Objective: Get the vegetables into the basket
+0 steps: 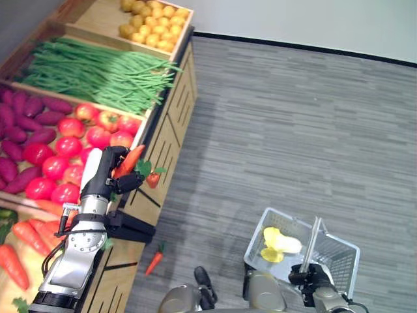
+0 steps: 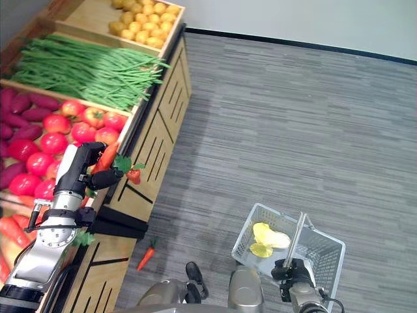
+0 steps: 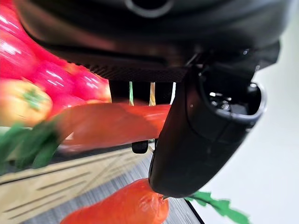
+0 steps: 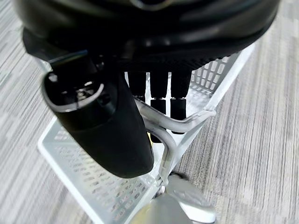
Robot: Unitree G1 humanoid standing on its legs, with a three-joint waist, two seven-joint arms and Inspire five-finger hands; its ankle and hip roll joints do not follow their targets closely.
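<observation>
My left hand is over the front edge of the wooden produce stand, shut on an orange carrot that lies between fingers and thumb. A second small carrot with green leaves sits just below it, in front of the stand's edge; I cannot tell whether it touches anything. Lower right, my right hand is curled round the handle of a white mesh basket hanging near the floor. A pale yellow leafy vegetable lies in the basket.
The stand's bins hold tomatoes, green beans, potatoes, purple sweet potatoes and carrots. One carrot lies on the grey floor by the stand's foot. Open floor stretches to the right.
</observation>
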